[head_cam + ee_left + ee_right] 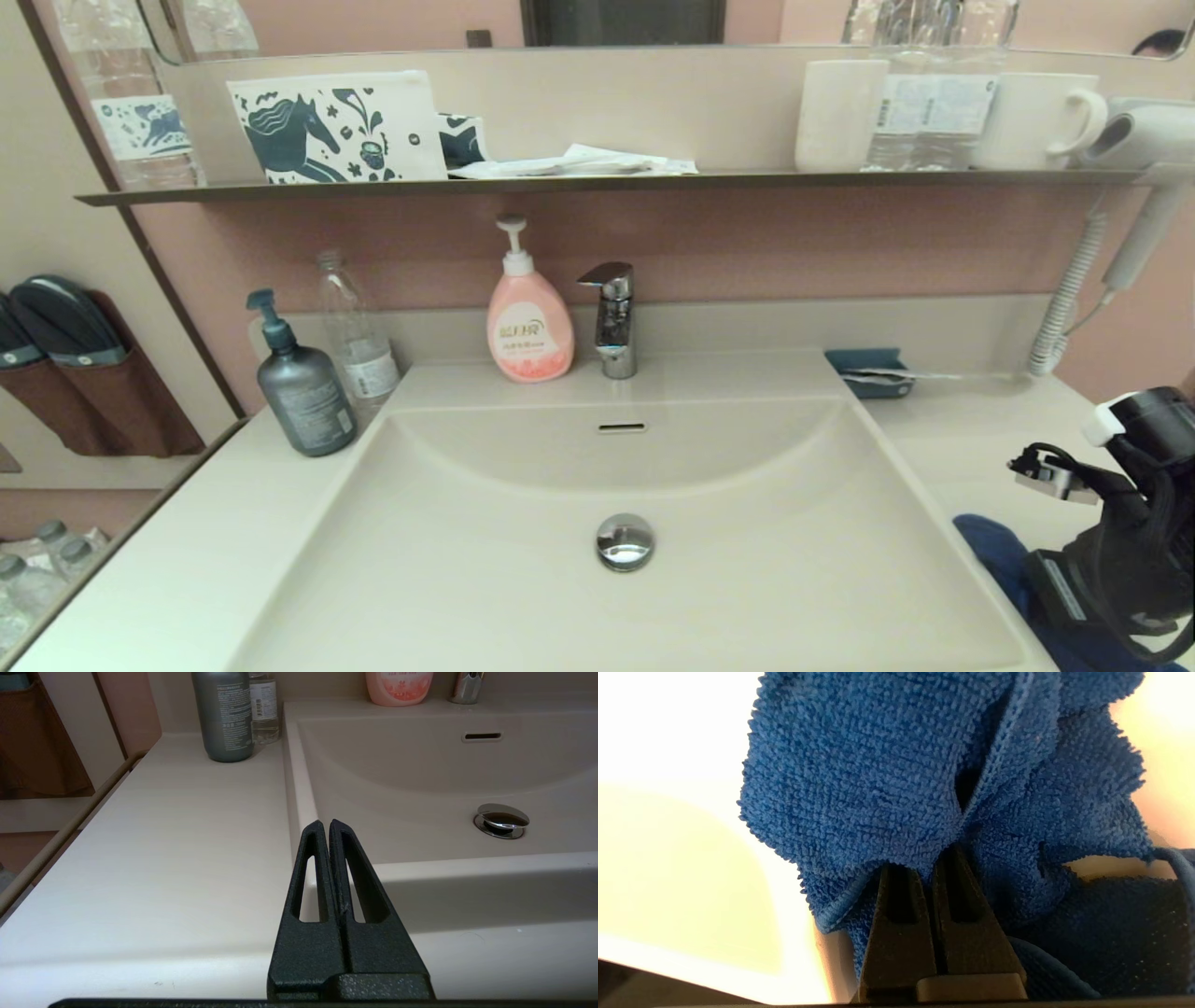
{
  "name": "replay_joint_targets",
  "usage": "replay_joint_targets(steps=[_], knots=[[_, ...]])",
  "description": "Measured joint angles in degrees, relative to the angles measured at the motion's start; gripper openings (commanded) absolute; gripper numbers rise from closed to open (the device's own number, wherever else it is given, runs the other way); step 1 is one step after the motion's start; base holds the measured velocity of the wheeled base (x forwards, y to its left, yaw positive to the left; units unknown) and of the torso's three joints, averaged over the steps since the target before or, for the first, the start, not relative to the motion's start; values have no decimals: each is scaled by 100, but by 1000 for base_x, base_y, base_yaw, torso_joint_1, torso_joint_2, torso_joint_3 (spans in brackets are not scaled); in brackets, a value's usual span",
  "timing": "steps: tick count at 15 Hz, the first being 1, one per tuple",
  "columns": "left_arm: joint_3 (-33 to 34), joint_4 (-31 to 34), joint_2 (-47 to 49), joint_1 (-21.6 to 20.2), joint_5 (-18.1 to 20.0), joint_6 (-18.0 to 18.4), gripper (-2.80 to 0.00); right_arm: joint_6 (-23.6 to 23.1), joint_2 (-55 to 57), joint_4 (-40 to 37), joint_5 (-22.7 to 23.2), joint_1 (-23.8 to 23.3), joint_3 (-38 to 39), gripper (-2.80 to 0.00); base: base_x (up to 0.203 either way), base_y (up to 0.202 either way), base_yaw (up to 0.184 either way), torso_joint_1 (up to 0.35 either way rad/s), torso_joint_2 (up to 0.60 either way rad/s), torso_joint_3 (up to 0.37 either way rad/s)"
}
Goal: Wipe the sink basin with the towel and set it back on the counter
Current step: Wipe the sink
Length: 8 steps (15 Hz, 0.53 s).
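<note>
Right gripper (931,858) clamped on towel (887,774) at basin's (523,579) right edge, over counter (962,439). Left gripper (325,826) closed, empty, at front rim. Three bottles behind left.

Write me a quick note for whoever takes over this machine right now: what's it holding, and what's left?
Right gripper: shut on the blue towel, at the counter's right side beside the sink basin.
Left gripper: shut, empty, parked over the counter left of the basin.
Done: towel picked up.
Whether the basin has been wiped cannot be told. Left for certain: set the towel back on the counter.
</note>
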<state>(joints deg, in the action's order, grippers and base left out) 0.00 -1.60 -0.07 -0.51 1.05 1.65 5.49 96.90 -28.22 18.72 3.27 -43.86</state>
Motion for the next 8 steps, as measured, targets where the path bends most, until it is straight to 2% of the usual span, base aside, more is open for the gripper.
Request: replay_joint_targets(steps=[4,8], knots=[[0,2,0,0,2,-1,-280,231,285,486,-10,-178,-140,-280,0,0,0,0,0,0],[0,0,0,0,1,2,-280,193,420,634,-158,-555,-557,-280,0,0,0,0,0,0]])
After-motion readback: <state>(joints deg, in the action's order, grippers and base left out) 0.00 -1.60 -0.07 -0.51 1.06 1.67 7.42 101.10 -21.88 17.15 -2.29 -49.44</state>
